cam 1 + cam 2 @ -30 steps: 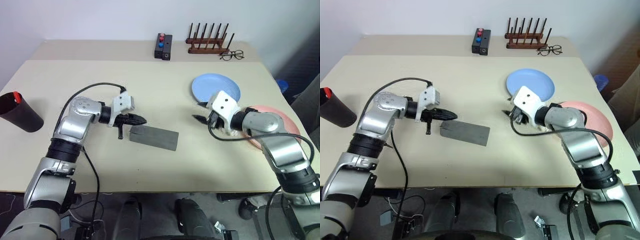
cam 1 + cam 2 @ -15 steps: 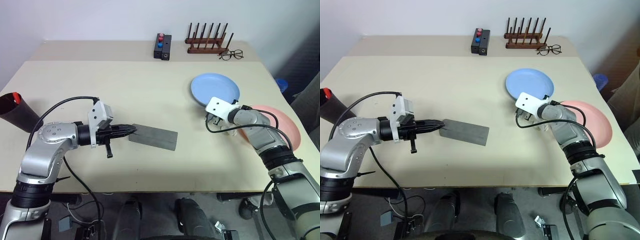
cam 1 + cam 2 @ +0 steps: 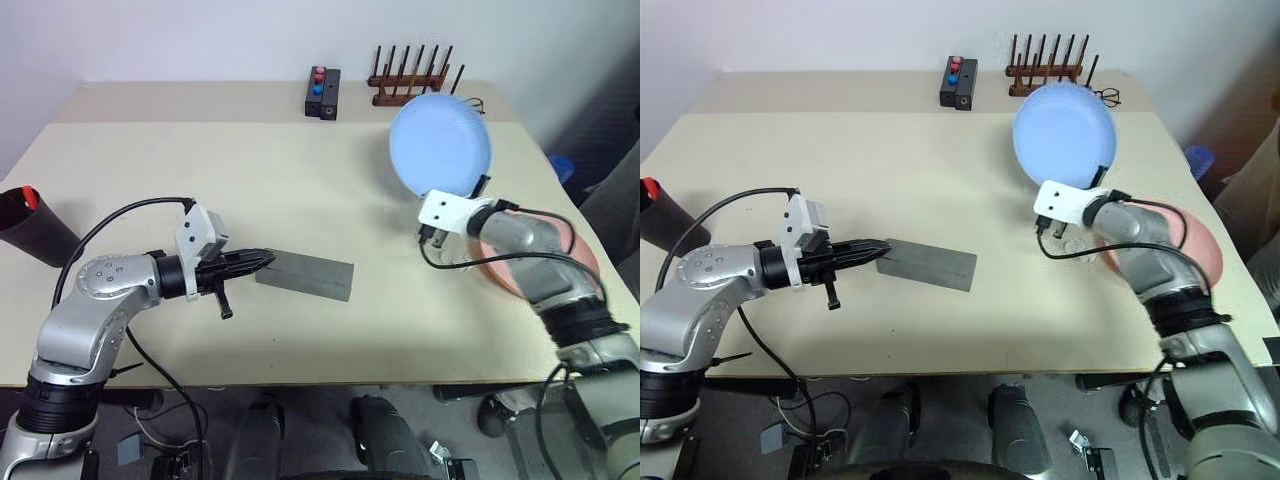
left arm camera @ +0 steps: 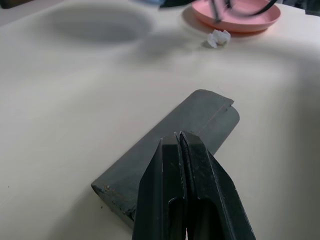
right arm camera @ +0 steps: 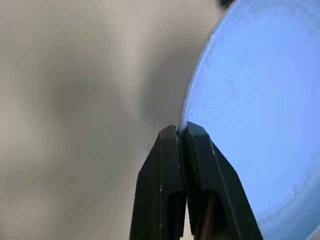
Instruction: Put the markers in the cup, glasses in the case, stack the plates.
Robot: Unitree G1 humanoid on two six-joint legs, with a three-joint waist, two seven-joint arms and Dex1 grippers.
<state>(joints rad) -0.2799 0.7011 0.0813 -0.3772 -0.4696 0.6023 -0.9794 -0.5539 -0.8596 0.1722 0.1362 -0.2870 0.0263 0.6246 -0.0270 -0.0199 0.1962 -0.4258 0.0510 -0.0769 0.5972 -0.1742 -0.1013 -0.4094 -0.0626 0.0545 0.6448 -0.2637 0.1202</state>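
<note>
The light blue plate (image 3: 440,143) hangs tilted on edge above the table, my right gripper (image 3: 478,188) shut on its lower rim; in the right wrist view the fingertips (image 5: 172,137) pinch that rim. The pink plate (image 3: 586,262) lies flat under my right forearm. The grey case (image 3: 307,276) lies closed mid-table. My left gripper (image 3: 265,261) is shut and empty, its tips at the case's left end. The dark cup (image 3: 28,228) stands at the far left with a red marker cap (image 3: 32,197) at its rim. The glasses are partly in view behind the raised plate.
A small black box with red and blue buttons (image 3: 325,92) and a wooden peg rack (image 3: 412,86) stand at the table's back. Thin-rimmed spectacles (image 3: 1108,96) peek from behind the raised plate. A white crumpled scrap (image 4: 218,37) lies near the pink plate.
My right gripper shut on the blue plate's rim and lifted it off the table, tipping it on edge. My left gripper, still shut, drew back a little along the case's left end.
</note>
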